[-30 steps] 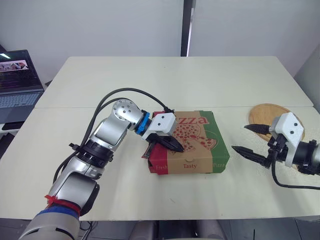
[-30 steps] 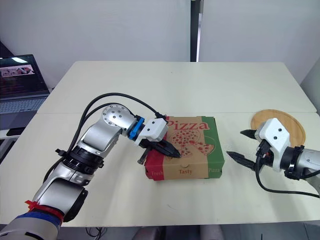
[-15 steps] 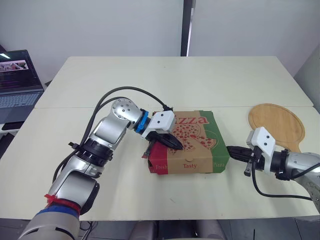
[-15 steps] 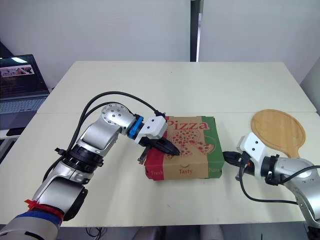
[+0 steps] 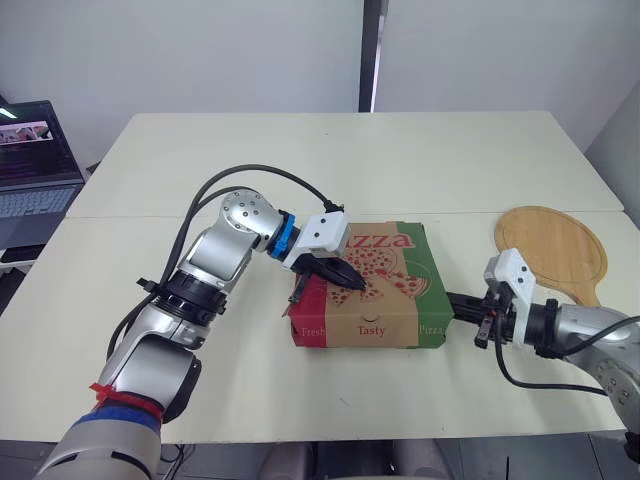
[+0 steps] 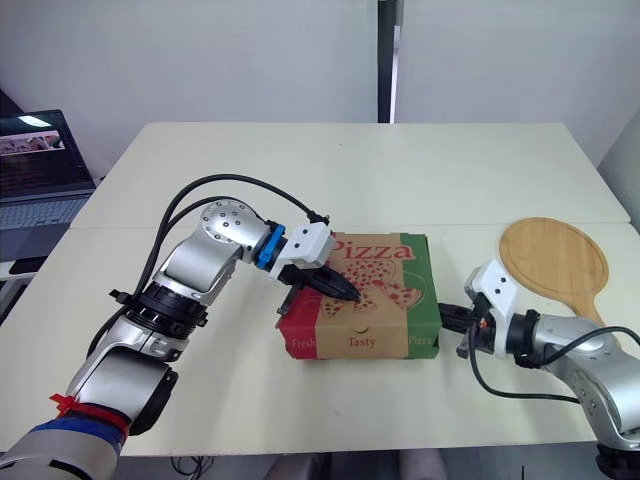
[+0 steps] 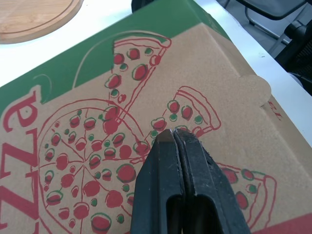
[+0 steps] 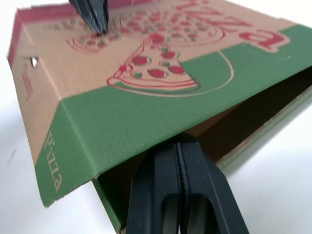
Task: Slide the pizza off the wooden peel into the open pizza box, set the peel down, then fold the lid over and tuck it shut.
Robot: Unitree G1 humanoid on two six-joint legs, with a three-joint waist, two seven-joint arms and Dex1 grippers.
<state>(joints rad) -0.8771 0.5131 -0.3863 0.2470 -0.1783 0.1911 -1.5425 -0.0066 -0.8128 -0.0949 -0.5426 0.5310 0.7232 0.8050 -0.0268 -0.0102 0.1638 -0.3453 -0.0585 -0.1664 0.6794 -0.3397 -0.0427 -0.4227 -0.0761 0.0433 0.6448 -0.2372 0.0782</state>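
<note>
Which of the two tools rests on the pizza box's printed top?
The left tool, its tip on top of the pizza box; the right tool sits at the box's green side instead.

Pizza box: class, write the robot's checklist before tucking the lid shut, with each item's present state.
1. The peel lies on the table: ok.
2. The lid is folded over the pizza box: ok.
3. The left claw is shut, tip on the lid: ok.
4. The right claw is shut at the box's right side: ok.
5. The side flap is tucked: not ok, gap beneath.
6. The pizza is inside: cannot tell.
</note>
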